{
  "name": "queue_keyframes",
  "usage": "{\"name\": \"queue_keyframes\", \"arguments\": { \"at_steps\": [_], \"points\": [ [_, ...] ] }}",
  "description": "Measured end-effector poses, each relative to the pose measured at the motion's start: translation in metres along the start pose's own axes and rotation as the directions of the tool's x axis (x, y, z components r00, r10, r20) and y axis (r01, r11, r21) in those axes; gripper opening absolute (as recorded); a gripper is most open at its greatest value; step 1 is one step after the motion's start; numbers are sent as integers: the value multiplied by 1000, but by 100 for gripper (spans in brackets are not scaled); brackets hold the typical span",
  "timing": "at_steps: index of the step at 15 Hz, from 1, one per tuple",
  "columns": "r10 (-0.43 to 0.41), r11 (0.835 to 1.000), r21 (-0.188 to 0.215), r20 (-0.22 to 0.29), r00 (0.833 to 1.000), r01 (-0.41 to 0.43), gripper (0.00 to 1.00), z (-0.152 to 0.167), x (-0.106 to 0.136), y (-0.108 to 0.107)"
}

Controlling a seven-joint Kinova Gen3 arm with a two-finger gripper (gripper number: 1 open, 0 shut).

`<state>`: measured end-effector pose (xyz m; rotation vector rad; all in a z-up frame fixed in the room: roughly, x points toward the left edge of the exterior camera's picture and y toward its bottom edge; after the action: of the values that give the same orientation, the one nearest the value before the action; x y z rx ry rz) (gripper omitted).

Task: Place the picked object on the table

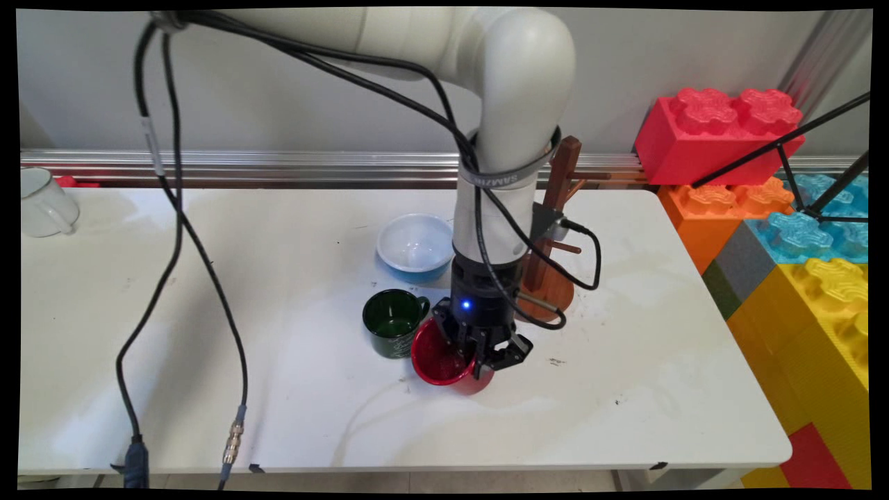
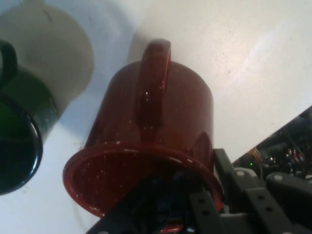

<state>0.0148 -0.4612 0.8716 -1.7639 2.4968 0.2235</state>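
The red mug (image 1: 439, 361) is tilted, its mouth turned toward the camera's lower left in the main view, and nothing shows inside it. The green mug (image 1: 393, 323) stands upright just beside it at about ten o'clock, with its handle pointing toward the arm; its dark inside shows no contents. The bowl (image 1: 415, 246), white inside and blue outside, sits farther back at about eleven o'clock from the red mug and looks empty. A white mug (image 1: 43, 203) stands at the table's (image 1: 278, 403) far left edge, well apart from the rest; its inside cannot be seen.

The gripper (image 1: 486, 354) is down on the red mug's rim on the right side. In the hand view one finger (image 2: 253, 204) lies outside the mug's wall and dark linkage shows inside the mouth, so the jaws are clamped on the rim, the handle facing up toward the hand camera.

Count: three mugs, one bowl, one wooden mug stand (image 1: 555, 229) behind the arm at about one o'clock from the red mug, and a stack of big toy bricks (image 1: 722, 132) off the table's right end.
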Motion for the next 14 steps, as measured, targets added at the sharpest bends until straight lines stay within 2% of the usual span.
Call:
{"name": "queue_keyframes", "arguments": {
  "at_steps": [8, 14],
  "points": [
    [-66, 998, 15, 75, 995, 65, 0, 17, 18, 1],
    [-94, 996, 21, 97, 991, 92, 0, 27, 26, -2]
  ]
}}
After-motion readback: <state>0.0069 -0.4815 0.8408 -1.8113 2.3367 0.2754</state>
